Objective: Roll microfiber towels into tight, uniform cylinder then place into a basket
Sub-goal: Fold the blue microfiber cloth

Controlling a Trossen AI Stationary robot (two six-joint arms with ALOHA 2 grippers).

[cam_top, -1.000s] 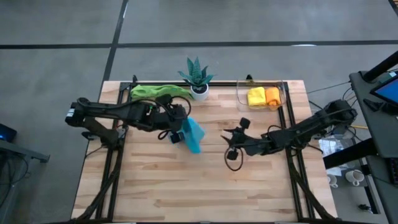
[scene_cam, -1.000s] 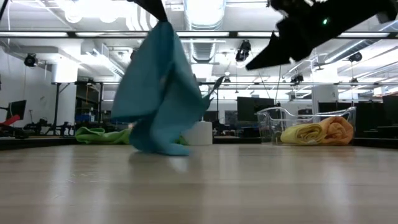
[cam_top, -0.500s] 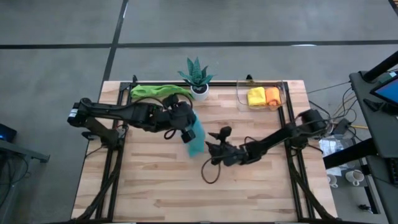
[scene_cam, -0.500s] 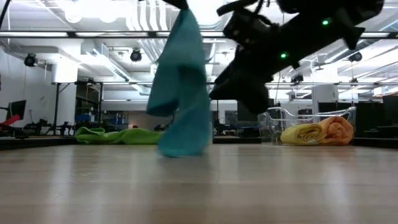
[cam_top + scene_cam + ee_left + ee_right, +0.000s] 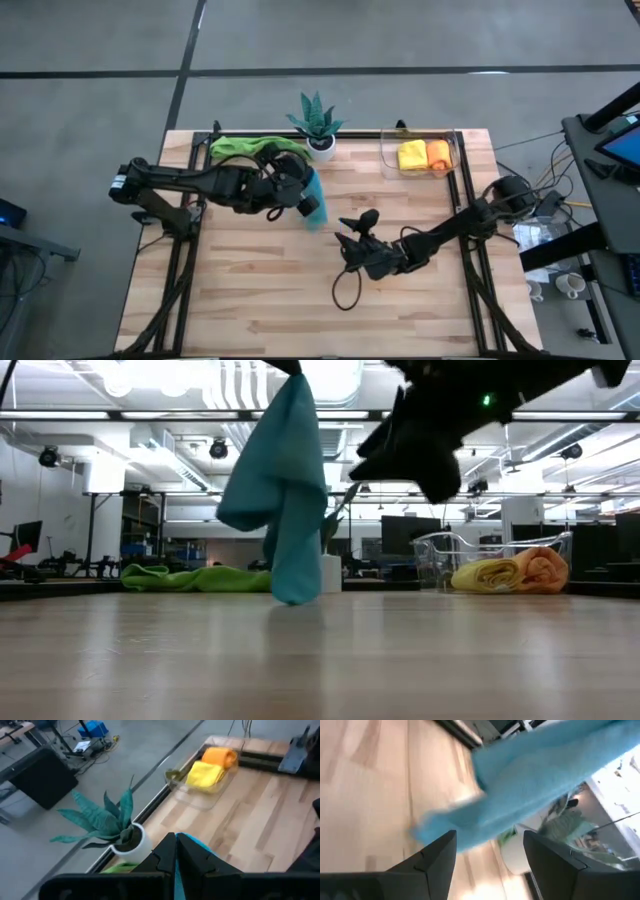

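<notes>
My left gripper is shut on a light blue microfiber towel above the table's middle, a little toward the far side. The towel hangs in a long narrow drape. Whether its lower end touches the table I cannot tell. My right gripper stands open just to the right of the towel, and the towel shows ahead of its fingers without touching them. A green towel lies flat at the far left. The clear basket at the far right holds a yellow roll and an orange roll. My left gripper pinches the blue towel's top end between its two shut fingers. It comes from the table's left, slanting somewhat downward. The towel hangs slack below the fingers; one layer or several, I cannot tell.
A spiky green plant in a white pot stands at the far edge between the green towel and the basket. Black frame rails run along the table's left and right sides. Bare wood stretches across the near half.
My right gripper has gone toward the table's left and near edge, sinking and rolling, and now stands beside the hanging towel. My left gripper has turned and shifted slightly toward the far edge. The blue towel has swung with it and now hangs longer and narrower.
</notes>
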